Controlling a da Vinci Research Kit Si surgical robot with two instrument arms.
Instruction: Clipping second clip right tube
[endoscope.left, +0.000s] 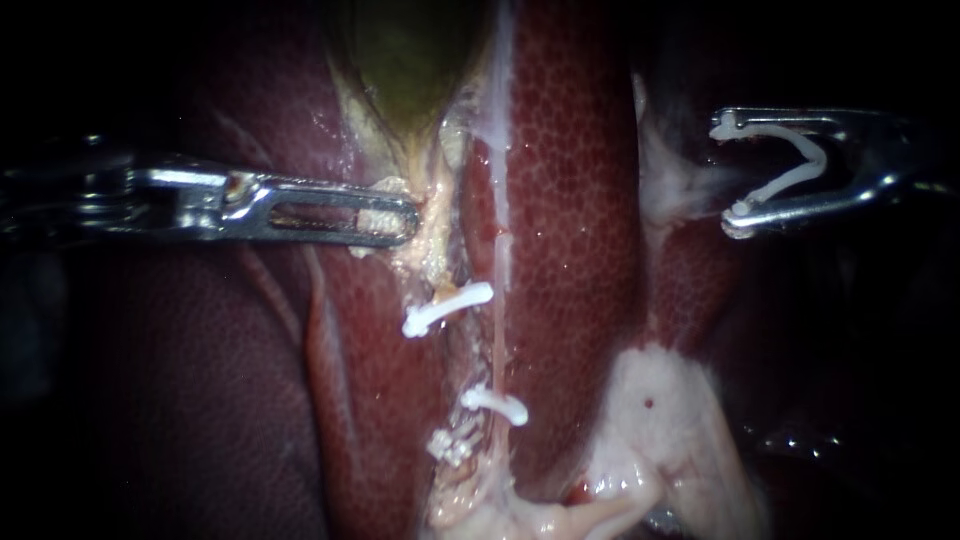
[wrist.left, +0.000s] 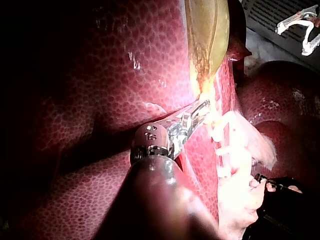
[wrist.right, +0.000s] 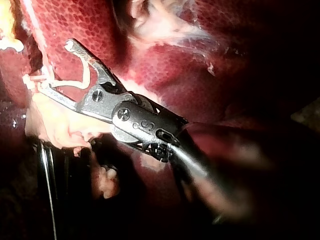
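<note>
My left instrument comes in from the left with its jaws shut on pale tissue at the narrow end of the greenish gallbladder; the left wrist view shows the same hold. Below it two white clips lie across the tubes, one higher and one lower. A thin pale tube runs between them. My right instrument hangs off to the right, away from the tubes. Its jaws stand wide apart, both touching an open white clip seated between them.
Dark red liver lies on both sides of the tubes. Pale fatty tissue spreads at the lower right. A small knot of whitish material sits beside the lower clip. A printed sheet shows beyond the liver.
</note>
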